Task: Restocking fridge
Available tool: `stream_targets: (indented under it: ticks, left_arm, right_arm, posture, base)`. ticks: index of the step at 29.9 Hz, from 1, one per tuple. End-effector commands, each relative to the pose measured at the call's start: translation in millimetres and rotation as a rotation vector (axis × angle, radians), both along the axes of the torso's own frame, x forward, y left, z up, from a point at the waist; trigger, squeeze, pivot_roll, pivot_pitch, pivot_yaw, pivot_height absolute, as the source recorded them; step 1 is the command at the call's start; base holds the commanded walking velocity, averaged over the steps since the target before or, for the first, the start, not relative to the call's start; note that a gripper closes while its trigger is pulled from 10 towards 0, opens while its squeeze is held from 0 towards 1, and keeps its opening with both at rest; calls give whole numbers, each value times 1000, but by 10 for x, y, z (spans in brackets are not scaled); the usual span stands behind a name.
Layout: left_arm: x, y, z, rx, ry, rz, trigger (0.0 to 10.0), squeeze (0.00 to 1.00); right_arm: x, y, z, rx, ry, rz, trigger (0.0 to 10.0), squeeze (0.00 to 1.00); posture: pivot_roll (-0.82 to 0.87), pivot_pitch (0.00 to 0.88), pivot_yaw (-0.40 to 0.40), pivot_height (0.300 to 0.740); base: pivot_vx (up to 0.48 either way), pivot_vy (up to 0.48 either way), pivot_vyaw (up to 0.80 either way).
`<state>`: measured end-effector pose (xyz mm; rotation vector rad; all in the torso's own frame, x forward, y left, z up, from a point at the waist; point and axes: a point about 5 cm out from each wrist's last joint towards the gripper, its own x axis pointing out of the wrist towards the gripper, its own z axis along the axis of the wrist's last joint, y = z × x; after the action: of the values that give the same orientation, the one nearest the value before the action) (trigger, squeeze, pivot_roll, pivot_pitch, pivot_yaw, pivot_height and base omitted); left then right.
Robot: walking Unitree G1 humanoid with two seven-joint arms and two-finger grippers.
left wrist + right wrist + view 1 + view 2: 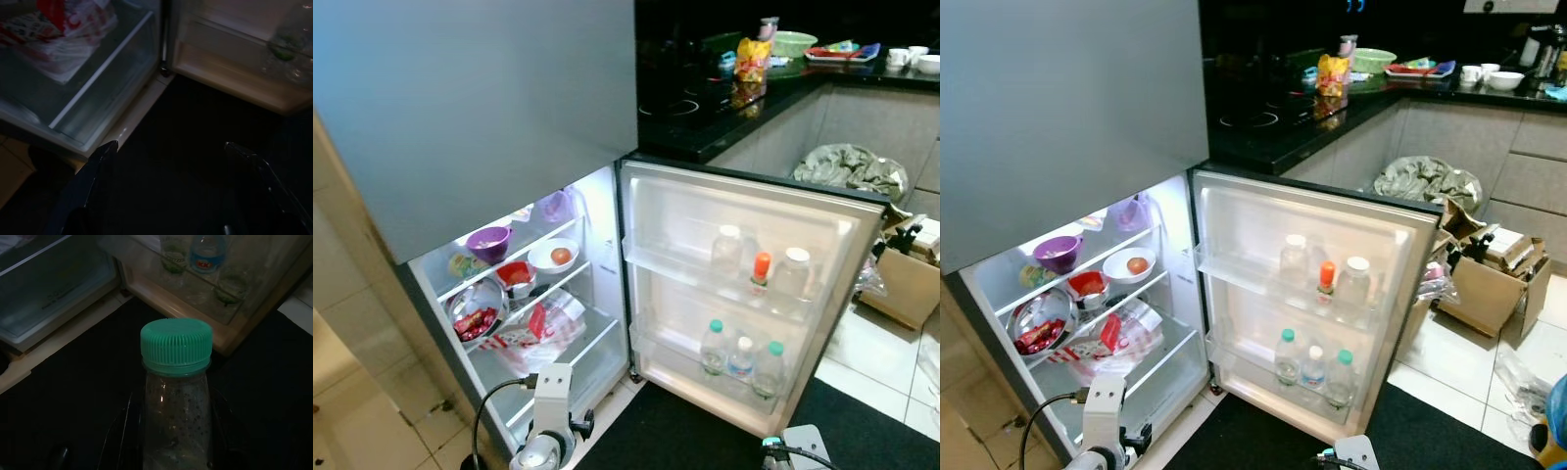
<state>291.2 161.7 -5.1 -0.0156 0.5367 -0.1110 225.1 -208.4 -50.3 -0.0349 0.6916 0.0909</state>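
The fridge's lower compartment stands open, its door [744, 284] swung wide to the right. My right gripper [171, 431] is shut on a clear bottle with a green cap [176, 347], held upright over the dark mat before the door. Three water bottles [741, 357] stand in the lower door shelf. Clear jars and an orange-capped bottle [761, 272] fill the upper one. My left gripper [171, 161] hangs open with nothing in it, low in front of the bottom drawer [98, 83]. Inside the fridge are a purple bowl [489, 241], a white bowl [554, 256], a steel bowl [477, 308] and a bagged packet [543, 328].
A dark mat [675, 436] covers the floor before the fridge. To the right are a bin lined with a grey bag [850, 171] and a cardboard box [906, 279]. A black counter [705, 108] with snacks and dishes runs behind the door.
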Motion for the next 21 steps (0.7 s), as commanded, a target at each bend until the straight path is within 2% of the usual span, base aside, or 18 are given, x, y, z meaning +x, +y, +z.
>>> stream_targets:
  ticks: [1,5,8,13,21]
  left_arm:
    - [-76,72,-65,21,27,1,10000,0]
    - [-36,86,-28,24,12,8,10000,0]
    - [-27,63,-43,36,42,15,10000,0]
    - [-2,21,-13,45,19,-20,10000,0]
    - [-27,34,-31,57,16,-12,10000,0]
  right_arm:
    - [3,24,1,5,-7,9,10000,0]
    - [31,32,18,3,-11,18,10000,0]
    - [66,42,40,11,-24,16,10000,0]
    - [74,60,40,14,-25,10,10000,0]
    - [-32,38,-28,39,2,-42,10000,0]
  posture:
    - [-94,51,47,740]
    - [-78,55,45,740]
    - [-70,47,38,740]
    - [-61,46,50,740]
    - [-59,49,57,740]
  base:
    - [0,480,0]
    - [0,480,0]
    - [0,0,0]
    - [0,0,0]
    - [0,0,0]
